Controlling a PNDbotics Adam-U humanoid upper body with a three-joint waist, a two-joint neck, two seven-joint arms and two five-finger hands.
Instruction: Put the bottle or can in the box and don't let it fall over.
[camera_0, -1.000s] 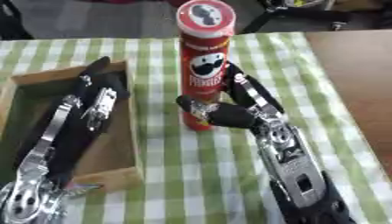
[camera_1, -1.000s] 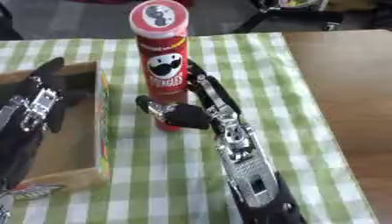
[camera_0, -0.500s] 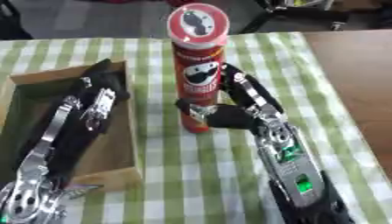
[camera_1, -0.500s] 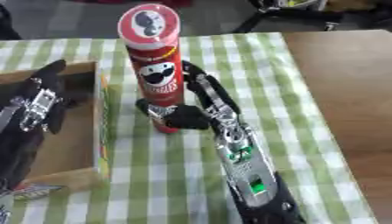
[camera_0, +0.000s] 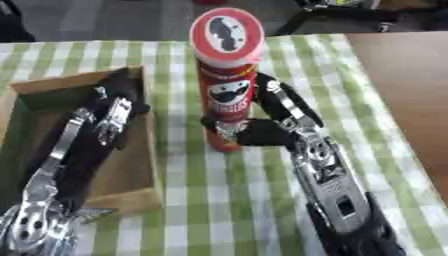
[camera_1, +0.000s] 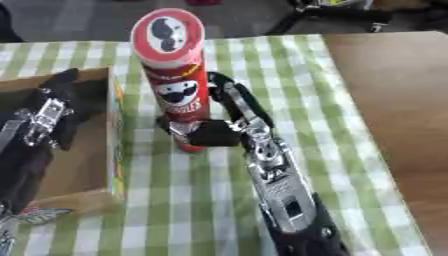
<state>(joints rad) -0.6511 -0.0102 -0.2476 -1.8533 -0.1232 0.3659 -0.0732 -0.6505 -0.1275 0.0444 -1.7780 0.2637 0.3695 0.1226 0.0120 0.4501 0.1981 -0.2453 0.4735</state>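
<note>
**Right hand clasps the red can beside the box**

The fingers (camera_0: 278, 97) of the right hand (camera_0: 267, 131) curl round the lower half of the tall red can (camera_0: 226, 95), with the thumb wrapping the front near the can's base and the other fingers running up its side at 3 o'clock. The can stands close to upright, its round white-and-red lid (camera_0: 227, 31) tipped slightly toward the camera. Its base touches the cloth, its bottom edge showing below the thumb. From the hand, the right forearm (camera_0: 328, 185), silver with black casing, runs down toward 5 o'clock and leaves at the lower edge.

At 9 o'clock from the can lies the open wooden box (camera_0: 149, 150), its near wall just beside the can but apart from it. The left hand (camera_0: 114, 107) hovers above the box with fingers straight and relaxed, pointing to 12 o'clock and holding nothing; its arm (camera_0: 52, 180) stretches above the box toward 7 o'clock.

The can and the box rest on a green-and-white checked cloth (camera_0: 219, 200) covering the tabletop. At 3 o'clock of the cloth, the bare brown tabletop (camera_0: 402, 85) shows.
</note>
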